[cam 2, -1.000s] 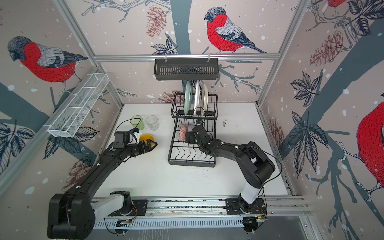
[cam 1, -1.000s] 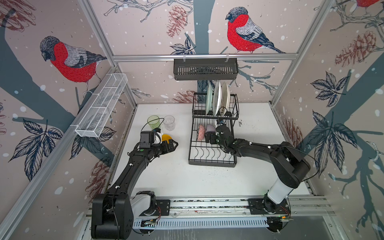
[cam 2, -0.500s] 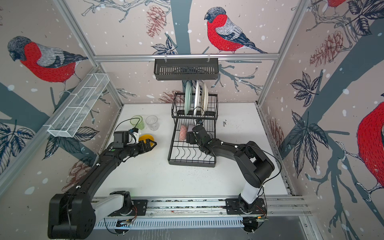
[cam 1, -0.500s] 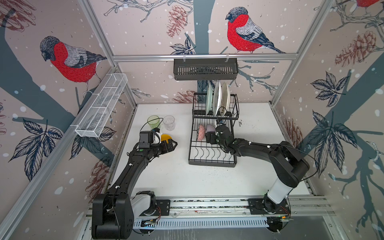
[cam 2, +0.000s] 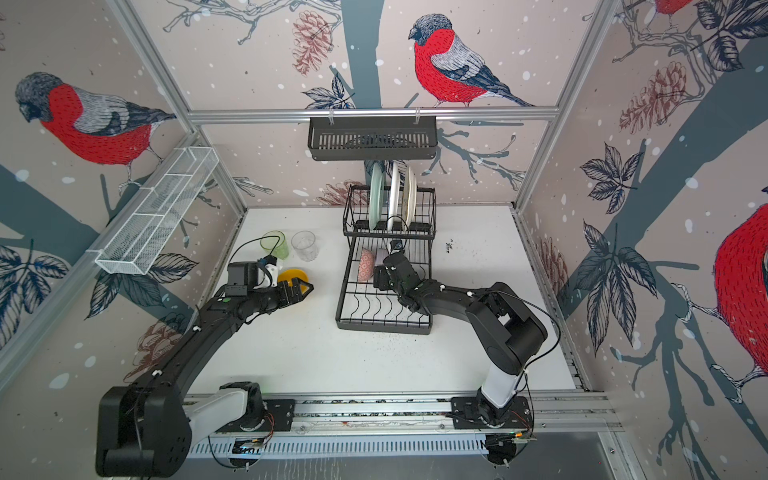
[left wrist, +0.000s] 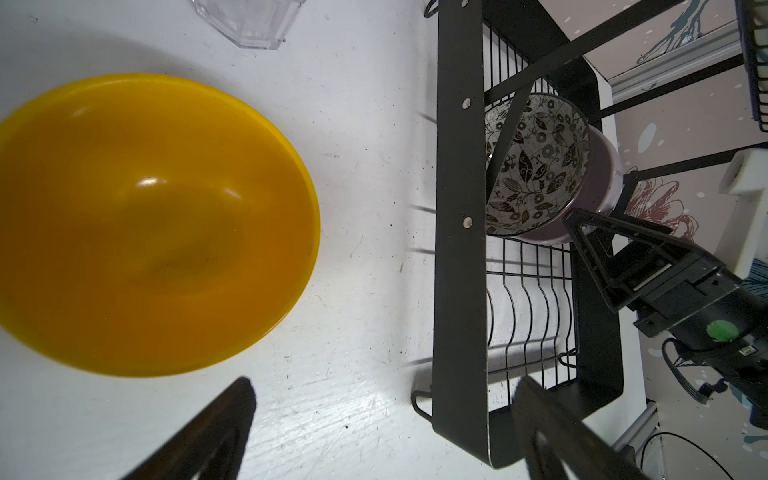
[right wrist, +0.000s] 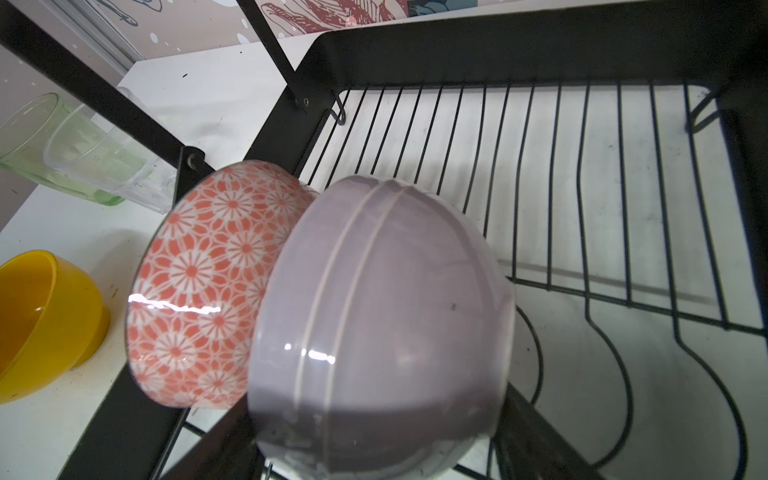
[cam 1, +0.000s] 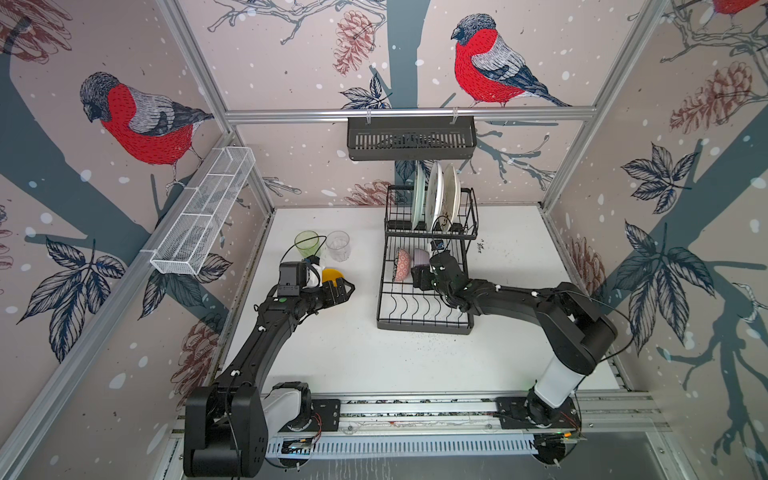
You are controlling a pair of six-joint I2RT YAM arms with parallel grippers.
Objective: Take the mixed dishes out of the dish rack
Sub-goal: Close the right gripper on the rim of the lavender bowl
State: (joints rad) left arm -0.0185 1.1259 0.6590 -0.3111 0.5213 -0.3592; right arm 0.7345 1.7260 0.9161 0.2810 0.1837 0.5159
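The right tool [cam 1: 420, 277] is narrowing around the lilac bowl [right wrist: 374, 324] on the dish rack [cam 1: 424, 324]'s lower tray, beside the pink patterned bowl [right wrist: 203, 266]; whether it grips yet I cannot tell. The left tool [cam 1: 338, 291] hangs released by the yellow bowl [left wrist: 145, 220], already on the desk [cam 1: 374, 353]. Plates [cam 1: 434, 195] remain racked.

Lab test cell [cam 1: 407, 112] — wallpapered frame
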